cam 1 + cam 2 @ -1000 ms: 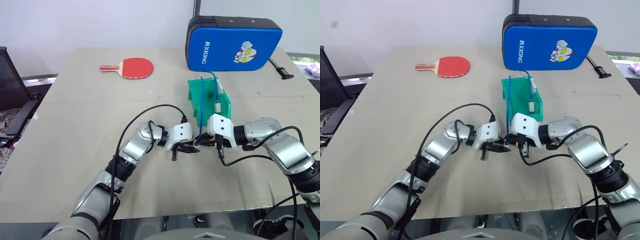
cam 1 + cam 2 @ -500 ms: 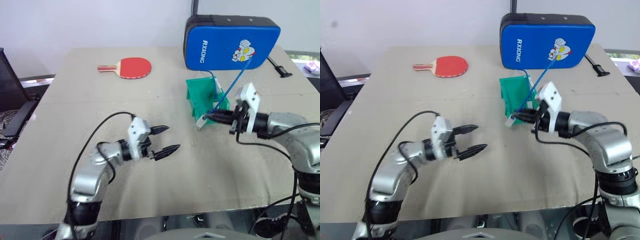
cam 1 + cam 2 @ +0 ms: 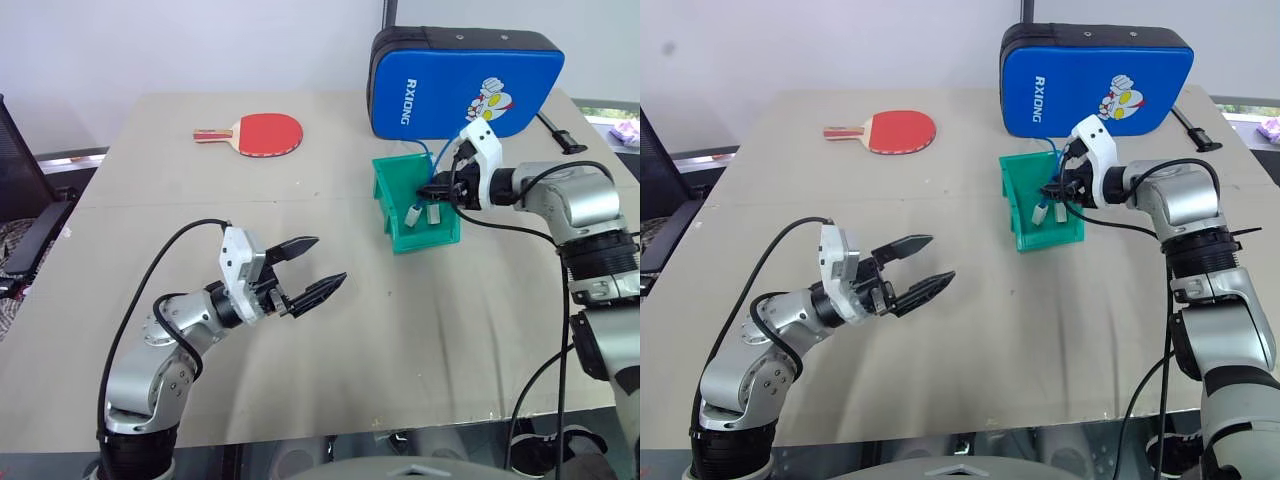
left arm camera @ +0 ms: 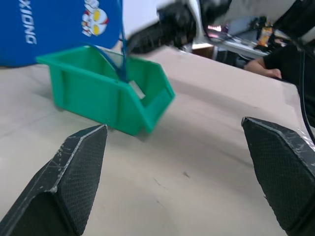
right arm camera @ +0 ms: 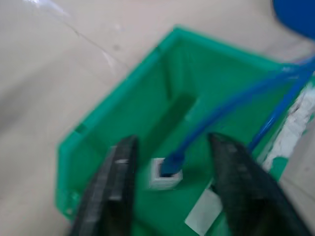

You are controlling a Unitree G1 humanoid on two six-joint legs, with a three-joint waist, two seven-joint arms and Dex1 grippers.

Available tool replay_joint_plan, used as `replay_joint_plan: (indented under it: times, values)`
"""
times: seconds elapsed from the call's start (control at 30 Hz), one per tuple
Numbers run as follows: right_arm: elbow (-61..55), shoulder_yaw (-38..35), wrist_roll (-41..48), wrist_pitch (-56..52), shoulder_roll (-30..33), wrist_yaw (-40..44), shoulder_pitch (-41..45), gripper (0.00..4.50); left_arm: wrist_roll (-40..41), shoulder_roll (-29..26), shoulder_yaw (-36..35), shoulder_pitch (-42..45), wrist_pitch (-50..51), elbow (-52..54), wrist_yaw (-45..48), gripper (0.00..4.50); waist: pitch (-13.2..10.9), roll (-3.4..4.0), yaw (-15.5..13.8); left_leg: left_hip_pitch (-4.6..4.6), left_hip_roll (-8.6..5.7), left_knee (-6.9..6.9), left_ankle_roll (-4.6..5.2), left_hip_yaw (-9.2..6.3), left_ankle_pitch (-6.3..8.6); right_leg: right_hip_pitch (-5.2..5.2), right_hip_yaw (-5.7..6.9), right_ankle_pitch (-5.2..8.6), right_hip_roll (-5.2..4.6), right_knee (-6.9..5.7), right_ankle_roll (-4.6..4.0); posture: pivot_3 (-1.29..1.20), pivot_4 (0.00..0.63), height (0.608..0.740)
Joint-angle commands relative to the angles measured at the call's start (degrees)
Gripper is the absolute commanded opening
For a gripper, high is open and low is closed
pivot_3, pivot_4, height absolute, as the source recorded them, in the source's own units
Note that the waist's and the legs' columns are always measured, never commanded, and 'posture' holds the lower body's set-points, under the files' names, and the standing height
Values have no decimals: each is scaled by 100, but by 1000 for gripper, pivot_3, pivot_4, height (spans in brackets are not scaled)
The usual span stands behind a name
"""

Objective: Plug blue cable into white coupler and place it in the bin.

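A beige surface (image 3: 300, 190) stands against a pale wall, carrying a red table-tennis paddle (image 3: 262, 134) and a big blue padded case (image 3: 466, 84) at the back.

From the head views, the small green plastic bin (image 3: 397, 200) sits just in front of the case. The right hand (image 3: 437, 190) hovers over it, black fingers parted around nothing, with the thin bright blue cable (image 3: 436, 158) curving down into the bin. The left hand (image 3: 312, 270) floats well apart, spread wide and empty.

In the left wrist view, the bin shows between its broadly separated fingers (image 4: 74, 172), beyond them.

In the right wrist view, the tiny white plastic coupler (image 5: 164, 176) lies on the bin's floor with the cable's plug seated in it. The cable runs close beside the right fingers (image 5: 115, 182); pulling back could snag it and drag the joined pair over the low lip.
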State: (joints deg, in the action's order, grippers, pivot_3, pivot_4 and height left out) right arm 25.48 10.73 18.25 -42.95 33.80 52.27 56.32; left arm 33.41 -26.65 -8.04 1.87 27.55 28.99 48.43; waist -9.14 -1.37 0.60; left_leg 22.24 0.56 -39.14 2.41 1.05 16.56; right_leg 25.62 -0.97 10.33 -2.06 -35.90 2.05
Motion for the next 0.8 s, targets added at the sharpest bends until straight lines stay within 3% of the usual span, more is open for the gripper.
replay_joint_plan:
  times: [0.03, 0.07, 0.27, 0.4, 0.63, 0.8]
  values:
    - [-676, -518, 134, 101, 479, 261, 4, 4117, 56, 19, 69, -72, -176, 322, -153, 4500, -1, 2, -6, 8, -1, 0, 0, -4, 0, 4, 5, 0, -6, 3, 0, 0, 150, 740]
    - [-1105, -739, 314, 51, 630, 332, -248, 4405, 52, 15, 76, -108, -191, 328, -188, 4500, -1, 2, -24, 10, -1, 0, 0, -6, 1, 6, 6, 0, -8, 4, 0, 0, 150, 740]
    - [-3698, -2208, 1228, 92, 1169, 400, -2274, 4405, 38, -130, 34, -255, -290, 264, -248, 4500, 0, 2, -134, 22, -2, -3, 12, -24, 10, 4, 23, 1, -17, 15, 2, 0, 150, 740]
    - [-5024, -3006, 1201, 364, 1313, 242, -3971, 4405, 47, -406, -107, -430, -321, 83, -68, 4500, 0, 3, -134, 7, -1, -7, 13, -9, 10, -4, 12, 2, -8, 5, 2, 0, 150, 740]
    - [-5536, -3902, 754, 1143, 1281, 234, -6437, 4465, -47, -950, -304, -803, -449, -299, 368, 4500, 1, 5, -111, -54, 2, -11, 13, 18, 9, -48, -14, 32, 7, 3, 5, 0, 150, 740]
    - [-5718, -4153, 457, 1669, 1060, 62, -7392, 4465, -110, -1251, -406, -1106, -521, -460, 647, 4500, 4, 6, -88, -59, 8, -13, 13, 18, 9, -48, -18, 32, 18, -2, 5, 0, 150, 740]
